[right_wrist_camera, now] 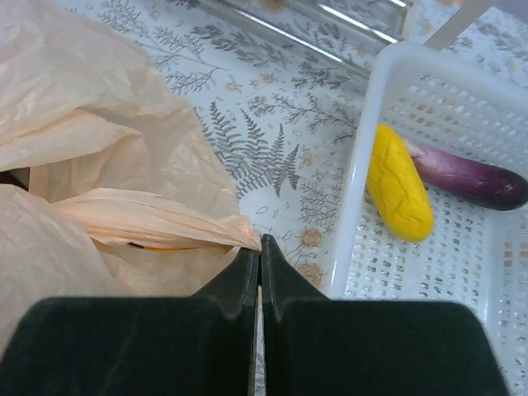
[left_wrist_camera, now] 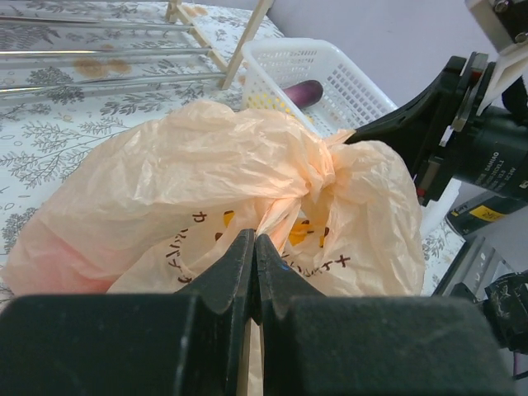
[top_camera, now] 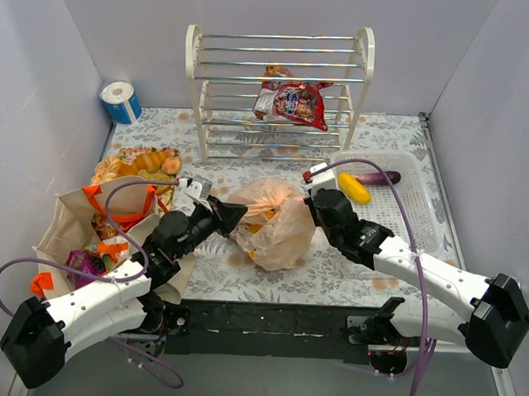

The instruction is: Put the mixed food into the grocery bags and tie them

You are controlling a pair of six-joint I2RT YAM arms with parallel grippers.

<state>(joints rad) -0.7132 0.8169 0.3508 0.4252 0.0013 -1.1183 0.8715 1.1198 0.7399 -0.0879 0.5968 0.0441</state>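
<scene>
Closest to us, our left tool [left_wrist_camera: 253, 241] and right tool [right_wrist_camera: 261, 244] each pinch a strand of the peach plastic bag [top_camera: 276, 223] at mid-frame on the worktop [top_camera: 332, 268], and we judge a hard pull could tear its thin film.

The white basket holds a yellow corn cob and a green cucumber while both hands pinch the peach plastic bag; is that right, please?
Not quite: beside the yellow corn cob in the white basket lies a purple eggplant, not a green cucumber, as the right wrist view shows. The rest stands: the left hand and right hand are both shut on the peach plastic bag.
</scene>
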